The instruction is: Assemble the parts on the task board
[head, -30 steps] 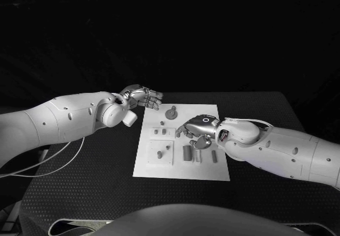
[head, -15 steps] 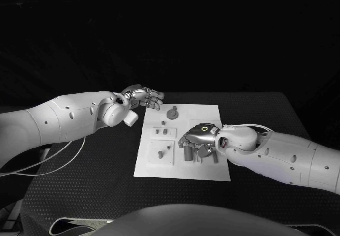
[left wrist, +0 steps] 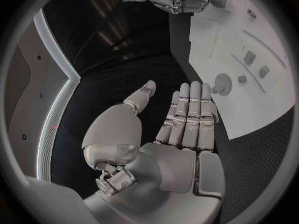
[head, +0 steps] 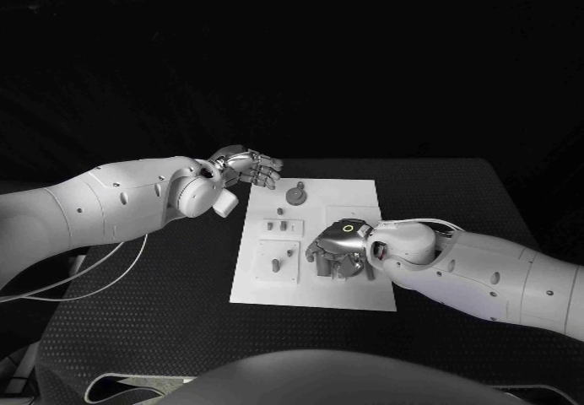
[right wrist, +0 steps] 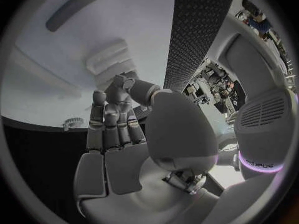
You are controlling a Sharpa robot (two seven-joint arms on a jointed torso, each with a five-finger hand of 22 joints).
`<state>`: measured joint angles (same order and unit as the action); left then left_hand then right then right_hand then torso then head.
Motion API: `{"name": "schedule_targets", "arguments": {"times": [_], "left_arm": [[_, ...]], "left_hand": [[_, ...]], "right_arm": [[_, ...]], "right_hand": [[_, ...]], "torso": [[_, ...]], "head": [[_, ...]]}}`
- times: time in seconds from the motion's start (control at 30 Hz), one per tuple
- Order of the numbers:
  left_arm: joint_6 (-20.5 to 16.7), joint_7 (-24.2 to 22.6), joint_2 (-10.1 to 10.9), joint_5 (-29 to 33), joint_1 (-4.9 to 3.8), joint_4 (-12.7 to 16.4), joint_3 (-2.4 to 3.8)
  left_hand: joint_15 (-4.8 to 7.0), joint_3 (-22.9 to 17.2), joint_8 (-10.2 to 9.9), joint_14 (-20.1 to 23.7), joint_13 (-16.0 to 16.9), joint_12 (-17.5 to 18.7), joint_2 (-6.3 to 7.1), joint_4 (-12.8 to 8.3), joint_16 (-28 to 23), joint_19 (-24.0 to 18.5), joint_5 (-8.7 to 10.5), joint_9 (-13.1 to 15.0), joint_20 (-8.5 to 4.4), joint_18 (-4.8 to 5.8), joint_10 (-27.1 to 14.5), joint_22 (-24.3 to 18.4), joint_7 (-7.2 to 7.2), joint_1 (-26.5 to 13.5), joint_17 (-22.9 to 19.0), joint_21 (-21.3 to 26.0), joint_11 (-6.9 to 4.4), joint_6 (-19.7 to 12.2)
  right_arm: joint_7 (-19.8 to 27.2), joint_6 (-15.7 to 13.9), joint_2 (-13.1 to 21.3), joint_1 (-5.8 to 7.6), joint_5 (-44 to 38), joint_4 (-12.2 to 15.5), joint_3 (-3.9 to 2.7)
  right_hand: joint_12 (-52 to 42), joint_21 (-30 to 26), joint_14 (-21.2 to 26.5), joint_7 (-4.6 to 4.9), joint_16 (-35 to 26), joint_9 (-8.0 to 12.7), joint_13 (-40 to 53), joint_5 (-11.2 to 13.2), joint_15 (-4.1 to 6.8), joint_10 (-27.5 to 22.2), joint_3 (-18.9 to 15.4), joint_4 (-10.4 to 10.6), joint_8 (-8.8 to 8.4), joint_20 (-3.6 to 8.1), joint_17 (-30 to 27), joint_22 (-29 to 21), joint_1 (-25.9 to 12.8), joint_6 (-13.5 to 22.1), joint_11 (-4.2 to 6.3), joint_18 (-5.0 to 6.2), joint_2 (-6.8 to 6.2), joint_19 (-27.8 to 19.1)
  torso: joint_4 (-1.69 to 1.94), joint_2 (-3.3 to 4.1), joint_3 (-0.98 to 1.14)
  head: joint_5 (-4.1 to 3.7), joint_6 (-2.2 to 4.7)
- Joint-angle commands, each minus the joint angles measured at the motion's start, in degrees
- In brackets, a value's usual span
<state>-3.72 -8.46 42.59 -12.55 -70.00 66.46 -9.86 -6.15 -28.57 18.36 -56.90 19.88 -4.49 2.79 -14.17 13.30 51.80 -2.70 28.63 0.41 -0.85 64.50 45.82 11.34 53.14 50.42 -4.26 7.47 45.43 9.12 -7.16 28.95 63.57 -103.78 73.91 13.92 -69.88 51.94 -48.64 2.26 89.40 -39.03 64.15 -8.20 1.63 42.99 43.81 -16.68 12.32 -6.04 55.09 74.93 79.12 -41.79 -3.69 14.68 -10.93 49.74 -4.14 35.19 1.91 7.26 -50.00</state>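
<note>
While the left hand (head: 247, 165) hovered off the board's (head: 353, 295) far left corner, its fingers (left wrist: 190, 117) lay straight and side by side with the thumb apart, holding nothing. The right hand (head: 341, 249) was low over the board's near right part, above the long grey parts (head: 322, 263) lying there; its fingers (right wrist: 109, 119) reached down toward them, but whether they gripped one could not be told. A round part (head: 296, 196) stood near the board's far edge, and small parts (head: 278, 226) sat in the left recesses, two (head: 275, 266) in the nearer square.
</note>
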Motion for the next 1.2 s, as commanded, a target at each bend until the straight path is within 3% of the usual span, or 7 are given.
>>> {"name": "schedule_targets", "arguments": {"times": [0.03,0.37,0.57,0.73,1.2], "left_arm": [[0.9,-0.2,0.0,-0.1,-0.06,0.2,0.04],[1.1,-0.1,-0.1,-0.1,-0.06,0.2,0.04],[1.2,0.0,-0.2,-0.1,-0.06,0.2,0.04],[1.3,0.3,0.0,-0.2,-0.07,0.2,0.04],[1.6,0.4,0.1,-0.4,-0.08,0.2,0.04]], "left_hand": [[-0.06,0.0,0.1,-0.1,0.0,0.2,-0.18,0.5,-0.2,-0.3,-0.12,-0.1,0.11,0.22,-0.1,-0.1,-0.03,-0.5,0.1,0.2,0.1,0.0],[-0.06,0.1,0.1,-0.1,0.0,0.2,-0.17,0.5,-0.2,-0.3,-0.12,-0.1,0.11,0.21,-0.2,-0.1,-0.02,-0.5,0.1,0.2,0.1,0.0],[-0.06,0.1,0.1,-0.1,0.0,0.2,-0.16,0.5,-0.2,-0.3,-0.12,-0.1,0.11,0.21,-0.2,-0.1,-0.02,-0.6,0.1,0.2,0.1,0.0],[-0.06,0.1,0.1,-0.1,0.0,0.2,-0.18,0.5,-0.2,-0.3,-0.12,-0.1,0.11,0.21,-0.2,-0.1,-0.02,-0.6,0.1,0.2,0.1,0.0],[-0.07,0.1,0.1,-0.1,0.0,0.2,-0.18,0.5,-0.3,-0.3,-0.12,-0.1,0.12,0.21,-0.2,-0.1,-0.03,-0.6,0.2,0.2,0.11,0.0]], "right_arm": [[0.1,2.2,-0.2,-0.39,-1.9,-1.0,0.16],[0.6,1.9,-0.7,-0.57,-2.4,-1.8,0.15],[0.4,1.5,-1.1,-0.96,-3.1,-3.7,0.15],[0.3,2.2,-1.4,-1.22,-3.2,-5.1,0.15],[-0.5,2.7,-1.6,-1.44,-4.8,-6.0,0.14]], "right_hand": [[0.0,0.4,0.4,-0.09,0.3,0.0,-0.1,-0.3,0.03,-0.6,0.3,0.0,-0.01,0.05,-0.1,1.3,-0.1,0.4,-0.05,0.32,-0.08,-0.4],[-1.3,1.3,0.7,0.95,1.4,-0.1,-0.4,-0.3,-0.19,-1.0,0.6,-0.1,1.05,0.08,-0.3,1.3,0.2,-1.2,-0.21,0.32,0.99,-0.8],[-1.7,1.6,0.8,1.26,1.7,-0.1,-0.6,-0.3,-0.24,-1.2,0.6,-0.1,1.49,0.1,-0.4,1.3,0.2,-2.0,-0.24,0.32,1.29,-0.9],[-2.3,2.2,0.8,2.48,2.2,-0.2,-0.9,-0.3,-0.27,-1.3,0.7,-0.1,2.7,0.2,-0.6,1.2,0.4,-4.7,-0.23,0.32,1.48,-0.9],[-3.7,3.2,0.7,2.55,3.3,0.3,-1.0,-0.3,-0.26,-1.0,0.7,-0.1,2.86,0.37,-0.6,1.3,0.7,-5.8,-0.15,0.32,1.41,-0.6]], "torso": [[-0.02,0.04,0.02],[-0.05,-0.02,0.01],[-0.03,-0.02,-0.02],[0.03,0.02,-0.02],[-0.05,-0.04,-0.01]], "head": [[0.0,0.0],[-0.18,0.0],[-0.29,0.0],[-0.33,0.0],[-0.46,0.0]]}}
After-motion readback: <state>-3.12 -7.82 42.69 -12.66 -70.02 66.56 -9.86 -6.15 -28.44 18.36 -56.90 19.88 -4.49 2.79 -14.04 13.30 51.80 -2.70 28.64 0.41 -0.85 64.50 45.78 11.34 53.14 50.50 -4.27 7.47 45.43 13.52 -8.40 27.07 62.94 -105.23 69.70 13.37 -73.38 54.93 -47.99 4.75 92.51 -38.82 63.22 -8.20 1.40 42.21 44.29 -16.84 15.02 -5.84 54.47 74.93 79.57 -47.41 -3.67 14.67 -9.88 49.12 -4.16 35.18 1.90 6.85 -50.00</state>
